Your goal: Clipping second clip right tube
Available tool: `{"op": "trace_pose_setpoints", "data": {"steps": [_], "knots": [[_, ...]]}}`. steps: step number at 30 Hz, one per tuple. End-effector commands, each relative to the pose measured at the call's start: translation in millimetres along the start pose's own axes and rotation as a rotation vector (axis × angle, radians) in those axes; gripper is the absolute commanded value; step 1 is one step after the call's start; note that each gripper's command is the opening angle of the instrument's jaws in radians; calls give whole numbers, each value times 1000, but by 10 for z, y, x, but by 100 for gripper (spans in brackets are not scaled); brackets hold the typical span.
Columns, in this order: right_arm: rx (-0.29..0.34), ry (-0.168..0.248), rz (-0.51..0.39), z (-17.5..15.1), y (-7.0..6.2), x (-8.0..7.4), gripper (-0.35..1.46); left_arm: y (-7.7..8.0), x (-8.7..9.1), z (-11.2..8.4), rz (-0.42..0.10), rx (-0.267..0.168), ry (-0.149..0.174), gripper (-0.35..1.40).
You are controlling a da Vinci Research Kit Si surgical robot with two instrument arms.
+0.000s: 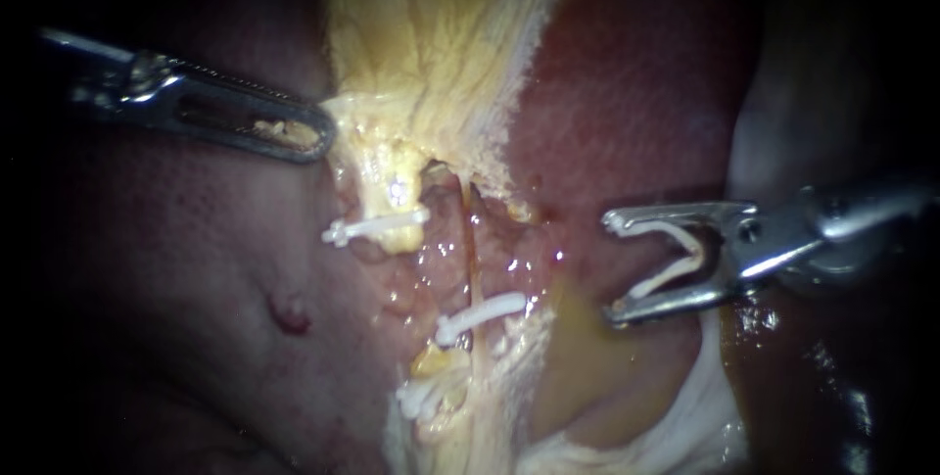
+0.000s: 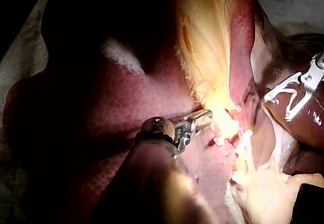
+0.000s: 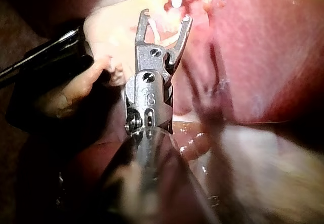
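The right tube [image 1: 474, 250] runs as a thin amber strand down the dissected bed. One white clip [image 1: 480, 316] sits across its lower part. My right instrument [image 1: 609, 267] [image 3: 166, 15] stands right of the tube, apart from it. Its jaws are spread wide, and a white clip [image 1: 676, 260] is held between them, bent open. My left instrument [image 1: 318, 134] [image 2: 207, 115] is shut on the edge of the pale yellow gallbladder tissue [image 1: 441, 34], up and left of the tubes. In the left wrist view my right instrument [image 2: 277, 107] shows beyond the tubes.
Another white clip [image 1: 377, 227] crosses the left tube, and a further clip [image 1: 421, 397] lies low in the fatty tissue. Red liver [image 1: 636, 93] surrounds the bed on both sides. Yellowish fluid [image 1: 587, 357] pools under the right jaws. White tissue [image 1: 685, 416] lies below.
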Motion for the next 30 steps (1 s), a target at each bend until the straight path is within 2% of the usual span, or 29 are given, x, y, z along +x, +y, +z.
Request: {"op": "trace_pose_setpoints", "data": {"steps": [1, 9, 22, 30], "knots": [[7, 0, 3, 6, 0, -1, 50, 0, 0, 1, 0, 0, 0, -35], [47, 46, 75, 43, 11, -6, 49, 0, 1, 1, 0, -1, 0, -35], [104, 44, 212, 82, 43, -30, 49, 0, 2, 2, 1, -2, -1, -35], [110, 41, 236, 104, 50, -35, 49, 0, 3, 3, 1, -3, -1, -35]]}}
